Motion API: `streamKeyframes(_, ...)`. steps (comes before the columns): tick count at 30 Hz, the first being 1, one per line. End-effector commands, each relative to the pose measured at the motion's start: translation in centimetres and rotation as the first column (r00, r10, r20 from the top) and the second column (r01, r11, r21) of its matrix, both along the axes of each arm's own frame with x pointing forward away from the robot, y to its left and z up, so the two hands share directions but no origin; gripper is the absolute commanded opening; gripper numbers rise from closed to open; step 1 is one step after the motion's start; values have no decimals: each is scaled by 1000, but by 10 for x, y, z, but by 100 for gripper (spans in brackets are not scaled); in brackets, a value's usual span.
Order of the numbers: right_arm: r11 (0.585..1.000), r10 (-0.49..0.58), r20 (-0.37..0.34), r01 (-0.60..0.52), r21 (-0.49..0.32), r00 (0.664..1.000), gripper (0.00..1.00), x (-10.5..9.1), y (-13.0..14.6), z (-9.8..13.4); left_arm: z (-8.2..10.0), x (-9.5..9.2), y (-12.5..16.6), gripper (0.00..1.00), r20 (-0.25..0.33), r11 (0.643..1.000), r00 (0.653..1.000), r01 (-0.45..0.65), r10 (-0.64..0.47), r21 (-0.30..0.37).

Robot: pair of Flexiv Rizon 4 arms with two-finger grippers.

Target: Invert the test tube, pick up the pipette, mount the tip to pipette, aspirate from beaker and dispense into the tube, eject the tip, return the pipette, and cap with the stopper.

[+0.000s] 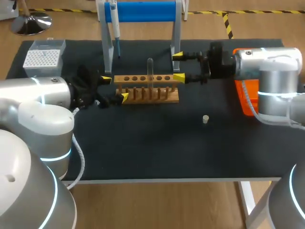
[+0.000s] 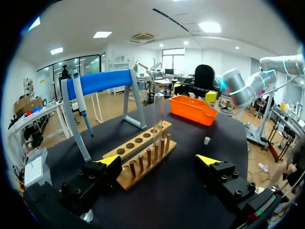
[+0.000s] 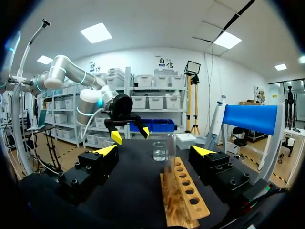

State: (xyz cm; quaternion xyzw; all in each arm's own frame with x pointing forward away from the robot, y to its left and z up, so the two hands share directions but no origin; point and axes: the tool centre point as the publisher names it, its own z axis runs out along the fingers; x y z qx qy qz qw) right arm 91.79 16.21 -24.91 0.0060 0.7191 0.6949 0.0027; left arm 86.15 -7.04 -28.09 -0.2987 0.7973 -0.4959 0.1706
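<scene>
Currently the left jaws stand wide open, their yellow fingertips (image 1: 106, 78) on either side of one end of the wooden rack (image 1: 147, 90). In the left wrist view that end of the rack (image 2: 143, 162) lies between the fingertips (image 2: 109, 160), closer to one finger than the other. I cannot tell whether either one touches it.

The right jaws are spread wide too, at the rack's opposite end, with the fingertips (image 1: 178, 77) flanking it. The right wrist view shows the rack (image 3: 183, 195) running out between them.

The test tube (image 1: 150, 71) stands upright in a middle hole of the rack, ahead of and between both sets of jaws (image 2: 158, 114) (image 3: 170, 157). Past the tube from the right jaws sits the beaker (image 3: 159, 150), holding clear liquid.

The pipette (image 1: 114, 26) hangs on the blue-barred stand (image 1: 143, 10) behind the rack, beyond both jaws. The tip box (image 1: 43, 57) is out to the side of the left jaws, near the table (image 1: 157, 148) corner. The small stopper (image 1: 205, 119) lies on the table well apart from the rack, off to the side of the right jaws. An orange bin (image 1: 245, 102) sits under the right arm.
</scene>
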Motion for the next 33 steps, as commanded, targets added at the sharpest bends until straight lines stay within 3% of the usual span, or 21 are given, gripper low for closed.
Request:
streamKeyframes(1,998,66,4,-66,25,998,100,17,16,-13,1,1,0,100,-4,1000,1000,1,-1,3)
streamKeyframes(10,996,82,27,-83,23,996,100,32,43,-20,1,1,0,100,-4,1000,1000,1,-1,3)
streamKeyframes(33,996,90,-14,-90,10,996,100,39,77,-38,1,1,0,100,-4,1000,1000,1,-1,3)
